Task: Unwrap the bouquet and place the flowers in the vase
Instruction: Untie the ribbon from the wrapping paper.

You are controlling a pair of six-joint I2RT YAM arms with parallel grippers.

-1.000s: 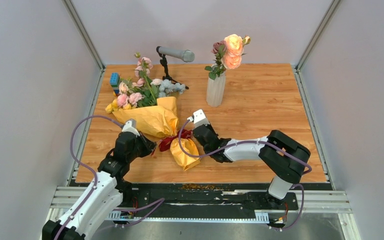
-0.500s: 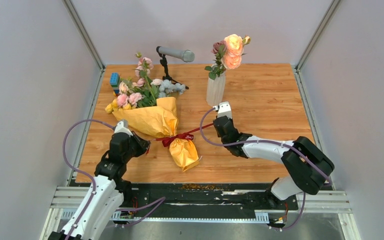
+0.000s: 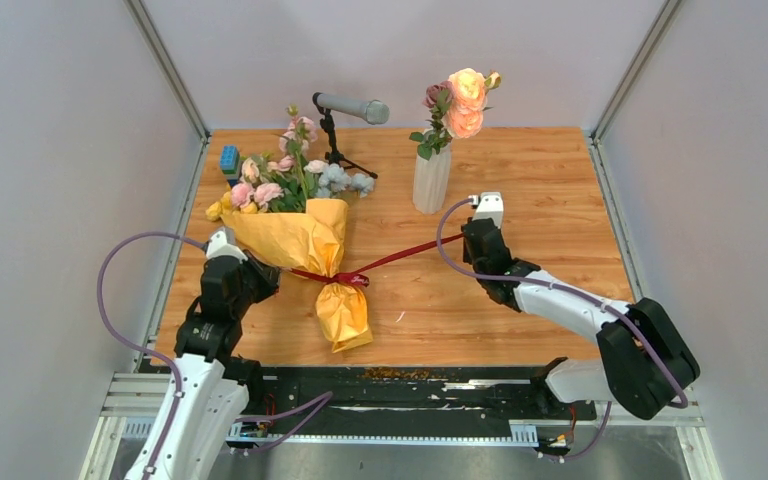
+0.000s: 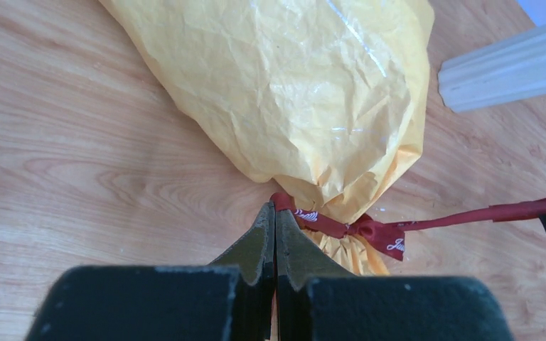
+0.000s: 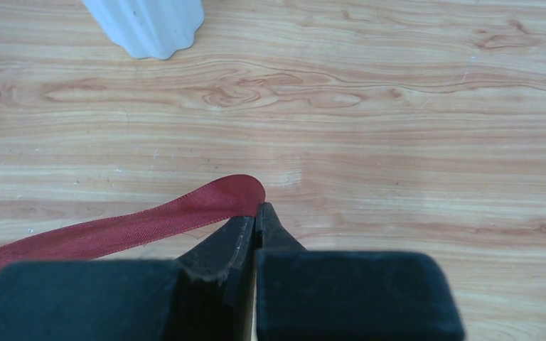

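The right claw (image 5: 258, 213) is clenched on the free end of the ribbon (image 5: 149, 217), low over bare worktop (image 3: 550, 240) just near of the vase (image 3: 431, 180), which stands close to the far edge, a little right of its middle, with some roses (image 3: 465, 100) already in it. From there the ribbon is stretched straight across to the knot (image 4: 366, 231) at the neck of the bouquet (image 3: 305, 245). The left claw (image 4: 275, 213) is clenched too, and seems to be pinching the ribbon's other tail out to the left of the knot. The bouquet lies on the left half of the worktop, its flowers (image 3: 280, 185) pointed at the far left corner. The step in hand is judged to be the untying; the knot is not yet seen to be loose. Next, a further outward pull by both claws is called for until the bow slips, after which the ribbon can be dropped and the paper opened.
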